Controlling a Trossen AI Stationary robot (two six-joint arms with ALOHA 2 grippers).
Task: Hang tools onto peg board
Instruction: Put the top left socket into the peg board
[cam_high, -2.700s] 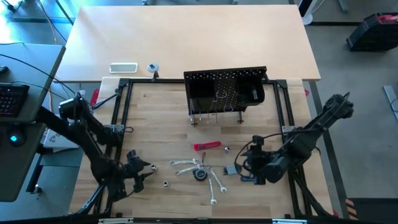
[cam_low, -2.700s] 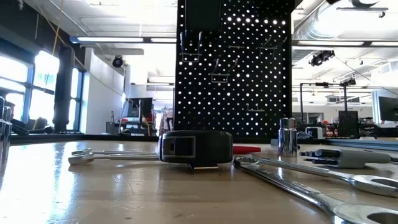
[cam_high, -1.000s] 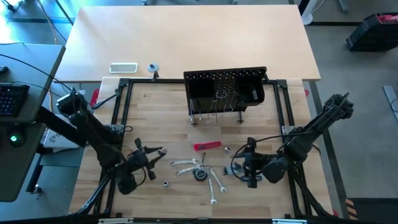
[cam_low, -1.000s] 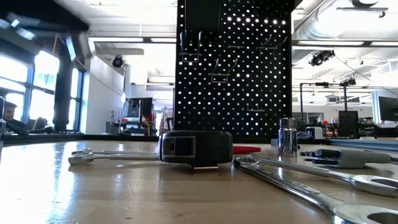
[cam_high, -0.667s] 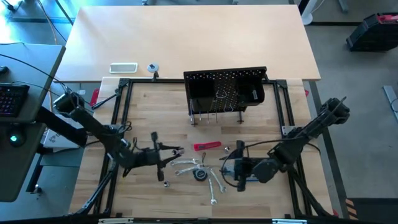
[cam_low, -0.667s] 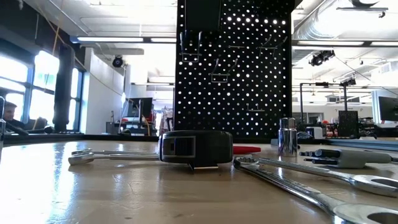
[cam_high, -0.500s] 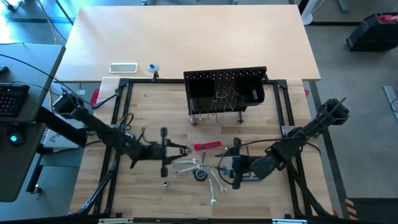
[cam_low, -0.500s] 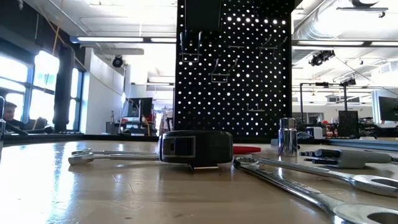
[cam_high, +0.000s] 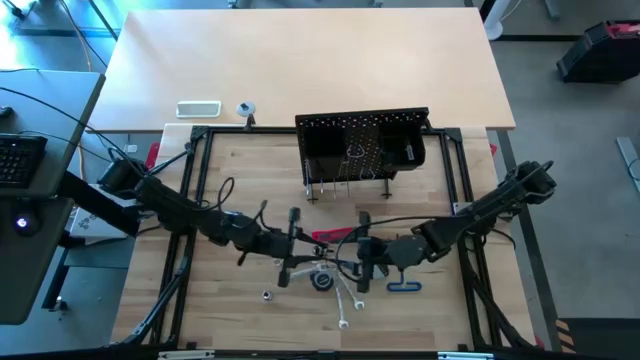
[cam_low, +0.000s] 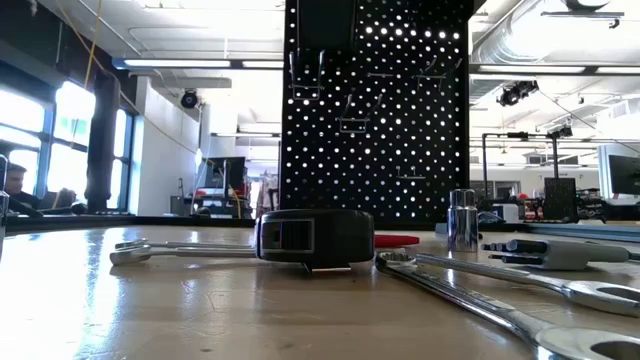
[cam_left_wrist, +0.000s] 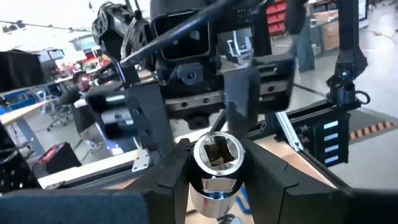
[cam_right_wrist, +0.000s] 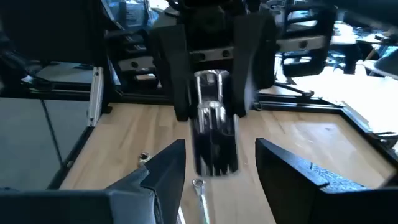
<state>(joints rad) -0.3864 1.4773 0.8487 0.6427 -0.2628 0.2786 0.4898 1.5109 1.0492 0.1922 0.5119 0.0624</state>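
My left gripper hovers over the middle of the table, shut on a silver socket. My right gripper faces it from the right, open, with its fingers standing apart in front of the socket. Below both grippers lie loose tools: a red-handled tool and slim silver wrenches. The black peg board stands upright at the table's far side and fills the middle of the low view. Neither gripper shows in the low view. My left gripper pinches the socket between its two fingers, on its round sides. The fingers come level from the table's left. The socket's end with the square hole shows between the fingertips. The socket is lifted clear of the table.
A black tape measure lies among the wrenches, close in the low view. A blue-ended tool lies right of the grippers, a small bit to the left. A black tubular frame borders the table. Another socket stands upright.
My left gripper has swung from the table's near left toward the middle, rising and turning level. My right gripper has gone toward the table's left, so the two now face each other over the tools. The tools on the table have stayed in place.
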